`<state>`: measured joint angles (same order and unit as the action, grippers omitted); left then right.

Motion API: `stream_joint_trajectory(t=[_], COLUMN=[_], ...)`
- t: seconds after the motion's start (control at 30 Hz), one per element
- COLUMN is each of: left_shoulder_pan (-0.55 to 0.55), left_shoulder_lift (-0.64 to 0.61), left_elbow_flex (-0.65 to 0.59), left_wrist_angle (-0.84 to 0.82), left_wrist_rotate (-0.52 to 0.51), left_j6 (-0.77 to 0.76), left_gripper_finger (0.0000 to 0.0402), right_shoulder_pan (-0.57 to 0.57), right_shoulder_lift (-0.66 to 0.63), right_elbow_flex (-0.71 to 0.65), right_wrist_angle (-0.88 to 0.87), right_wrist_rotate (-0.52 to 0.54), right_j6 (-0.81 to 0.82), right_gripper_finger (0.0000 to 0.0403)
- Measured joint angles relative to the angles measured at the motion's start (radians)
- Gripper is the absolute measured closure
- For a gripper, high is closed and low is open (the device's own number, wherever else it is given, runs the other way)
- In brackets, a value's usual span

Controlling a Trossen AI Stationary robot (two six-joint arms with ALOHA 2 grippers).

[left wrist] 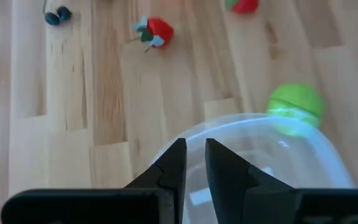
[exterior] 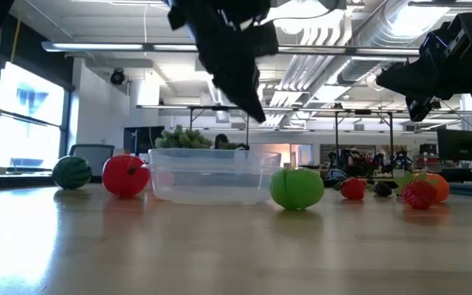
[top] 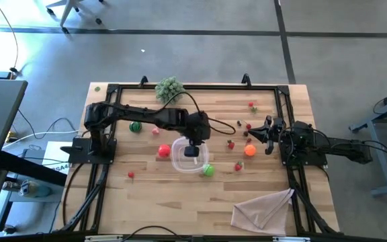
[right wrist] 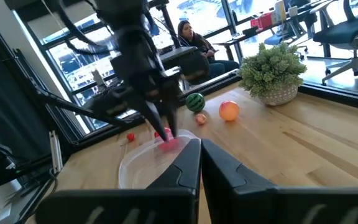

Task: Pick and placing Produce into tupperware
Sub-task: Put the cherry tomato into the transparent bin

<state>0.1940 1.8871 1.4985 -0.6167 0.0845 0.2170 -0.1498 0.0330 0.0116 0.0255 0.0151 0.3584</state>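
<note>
Your left gripper (top: 191,150) hangs over the clear tub (top: 188,156) mid-table, fingers nearly pinched together with nothing visible between them in the wrist view. That view also shows the green ball (left wrist: 295,106) touching the tub's rim, at about 4 o'clock from above. The low view adds a red tomato (exterior: 125,175) beside the tub. Your right gripper (top: 269,136), clenched empty, waits at 3 o'clock near an orange fruit (top: 250,150).

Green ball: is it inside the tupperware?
No, the green ball sits on the table just outside the tupperware rim.
</note>
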Motion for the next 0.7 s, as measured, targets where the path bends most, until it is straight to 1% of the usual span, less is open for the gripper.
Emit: stream_joint_trajectory(t=[0.1, 0.2, 0.4, 0.57, 0.7], left_shoulder_pan=[-0.001, 0.000, 0.000, -0.001, 0.002], left_shoulder_lift=[-0.031, -0.085, -0.254, -0.416, -0.561], left_elbow_flex=[0.066, 0.104, 0.102, 0.005, -0.150], left_wrist_angle=[-0.109, -0.189, -0.286, -0.281, -0.226], left_wrist_rotate=[0.001, -0.011, -0.052, -0.075, -0.120], left_j6=[-0.044, -0.095, -0.177, -0.200, -0.232], left_gripper_finger=[0.0351, 0.0351, 0.0351, 0.0351, 0.0351], right_shoulder_pan=[0.000, 0.000, 0.000, 0.000, 0.000], right_shoulder_lift=[0.000, 0.000, 0.000, -0.001, 0.000], right_elbow_flex=[0.000, 0.000, 0.000, 0.000, 0.000], right_wrist_angle=[0.000, -0.001, -0.008, -0.009, -0.007], right_wrist_rotate=[0.000, 0.000, 0.003, 0.010, 0.036], right_j6=[0.000, 0.000, 0.004, 0.007, 0.026], right_gripper_finger=[0.0399, 0.0399, 0.0399, 0.0399, 0.0399])
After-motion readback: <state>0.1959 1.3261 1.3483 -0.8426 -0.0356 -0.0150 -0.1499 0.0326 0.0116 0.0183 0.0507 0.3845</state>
